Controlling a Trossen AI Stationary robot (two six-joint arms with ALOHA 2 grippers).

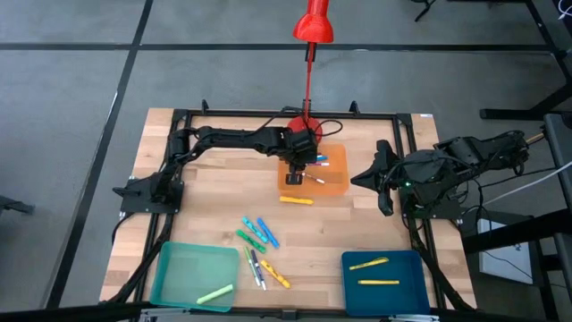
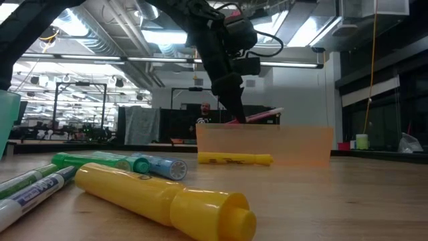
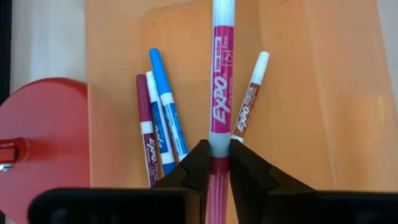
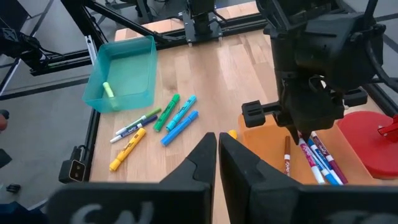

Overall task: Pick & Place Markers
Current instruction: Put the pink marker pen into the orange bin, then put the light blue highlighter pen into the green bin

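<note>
My left gripper [image 1: 293, 179] [image 3: 219, 152] hangs over the orange tray [image 1: 335, 183] at the table's middle, shut on a pink marker [image 3: 221, 93]. On the tray floor lie a dark red marker [image 3: 145, 134], blue markers [image 3: 168, 109] and a brown one [image 3: 250, 99]. A yellow marker [image 1: 297, 200] lies on the table in front of the tray. Several loose markers [image 1: 259, 243] lie farther toward the near edge. My right gripper [image 4: 216, 152] waits shut and empty, raised at the table's right edge [image 1: 384, 183]. My left gripper pinches the pink marker between its two fingers, at the ring where the cap meets the body [image 3: 219, 163]. The fingers slant down from the left and cross the marker. The marker [image 2: 262, 115] shows just above the tray's near wall, slightly tilted; whether its far end touches the tray, I cannot tell.
A red lamp base [image 1: 302, 125] stands at the orange tray's far left corner. A teal tray [image 1: 192, 273] at the near left holds one light green marker. A blue tray [image 1: 382, 277] at the near right holds two yellow ones. A black frame [image 1: 268, 114] borders the table.
</note>
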